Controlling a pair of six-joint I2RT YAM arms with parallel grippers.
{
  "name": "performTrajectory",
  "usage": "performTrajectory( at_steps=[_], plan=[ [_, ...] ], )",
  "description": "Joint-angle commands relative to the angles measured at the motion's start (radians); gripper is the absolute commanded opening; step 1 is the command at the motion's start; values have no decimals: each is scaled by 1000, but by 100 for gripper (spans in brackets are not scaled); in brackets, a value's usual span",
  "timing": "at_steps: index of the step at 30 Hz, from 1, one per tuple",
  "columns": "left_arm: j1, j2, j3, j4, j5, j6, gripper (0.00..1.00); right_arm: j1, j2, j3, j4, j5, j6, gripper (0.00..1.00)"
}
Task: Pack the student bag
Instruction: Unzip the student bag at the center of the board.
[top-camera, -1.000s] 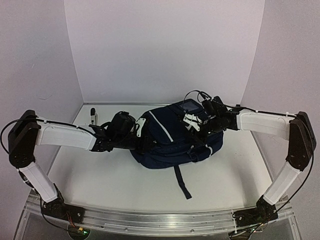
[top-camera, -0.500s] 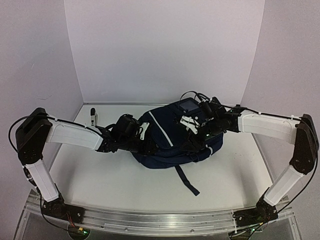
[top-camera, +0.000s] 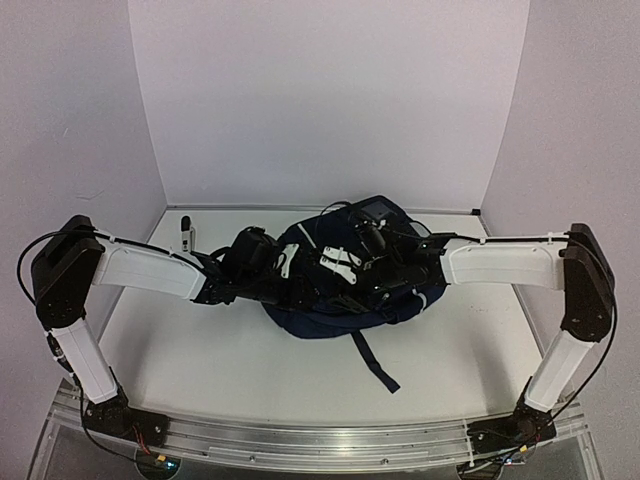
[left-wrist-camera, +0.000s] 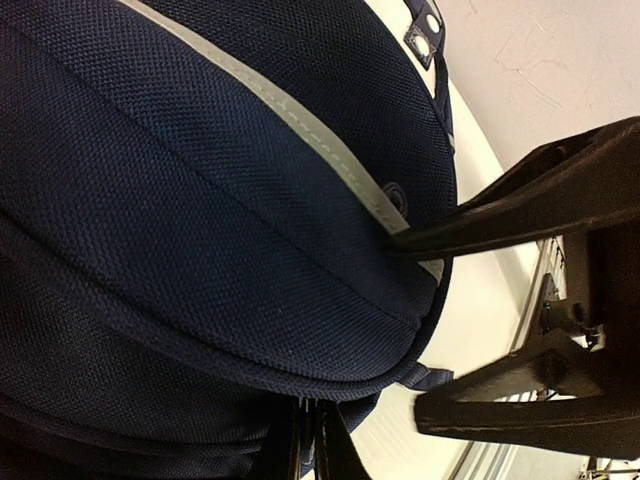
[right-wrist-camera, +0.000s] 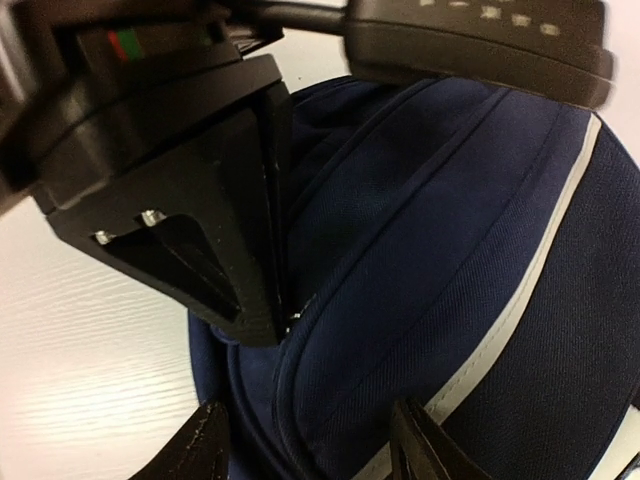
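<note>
One bag: the student bag lies flat at the middle of the table, its navy bulk between your two arms.
Strap: a dark strap trails from the bag's near side toward the arm bases.
Stripe: a grey-white reflective stripe crosses the fabric in your left wrist view.
Left gripper: your left gripper sits at the bag's left side with its fingers closed together. Both fingertips are at the edge of the bag's fabric.
Right gripper: your right gripper reaches in from the right over the top of the bag, fingers parted, with a seam of the bag between them (you cannot tell whether the tips touch the cloth).
Spacing: the two grippers are near each other, and the left one's black body fills the top of your right wrist view.
Far edge of the bag: a pale blue-grey rectangle shows there, too small to identify.
Far left of the table: a small marker-like stick lies well apart from the bag.
</note>
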Motion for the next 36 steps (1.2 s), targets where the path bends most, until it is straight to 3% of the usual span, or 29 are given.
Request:
performTrajectory(
  at_steps=[1, 4, 9, 13, 18, 27, 36],
  plan=[
    [-5, -37, 12, 66, 46, -9, 0, 17, 45, -10, 89, 120, -94, 52],
    [-4, -38, 13, 58, 40, -12, 0, 21, 59, -25, 100, 160, -126, 43],
    [-4, -46, 42, -49, -45, 23, 0, 21, 17, -63, 105, 227, -128, 0],
    [3, -56, 79, -211, -195, 69, 0, 15, -73, -130, 102, 264, -140, 0],
    [37, -76, 95, -289, -294, 98, 0, -20, -187, -226, 68, 240, -151, 0],
    [71, -29, 165, -336, -305, 160, 0, -190, -302, -329, -31, 150, -184, 0],
    [89, -47, 117, -278, -243, 217, 0, -322, -341, -311, -170, 115, -269, 0]
  ],
)
